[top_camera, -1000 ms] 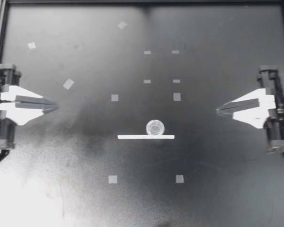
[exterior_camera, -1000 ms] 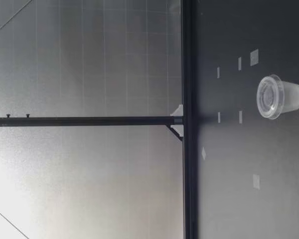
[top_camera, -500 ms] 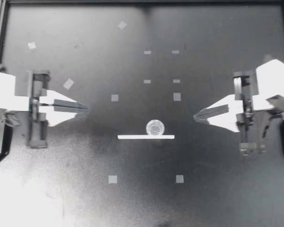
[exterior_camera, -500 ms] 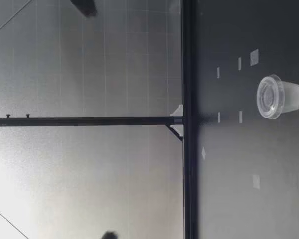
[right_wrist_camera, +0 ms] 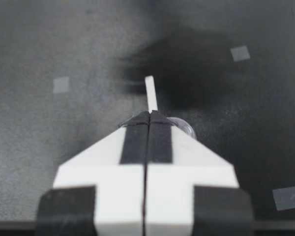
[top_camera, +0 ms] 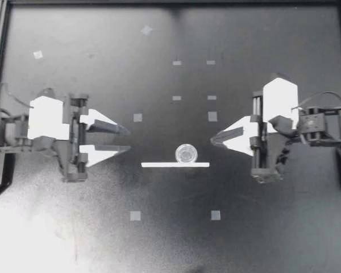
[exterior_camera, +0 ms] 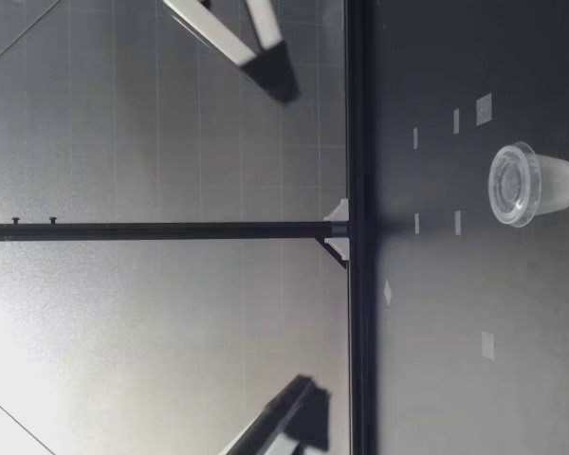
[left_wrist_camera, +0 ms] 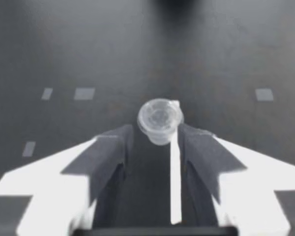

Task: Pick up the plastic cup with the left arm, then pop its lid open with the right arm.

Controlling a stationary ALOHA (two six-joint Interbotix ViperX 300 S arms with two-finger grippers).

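Ahead of left tool (top_camera: 129,139), clear cup (top_camera: 186,153) sits beside white strip (top_camera: 159,165)

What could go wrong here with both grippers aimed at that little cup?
1. My right gripper is shut and points at the clear cup; advancing so, it would likely shove or tip it, not grasp it.
2. My left gripper, open, faces the cup from the opposite side; if both advance, fingertips could collide.
3. The cup stands beside the white strip, which a low finger might catch.
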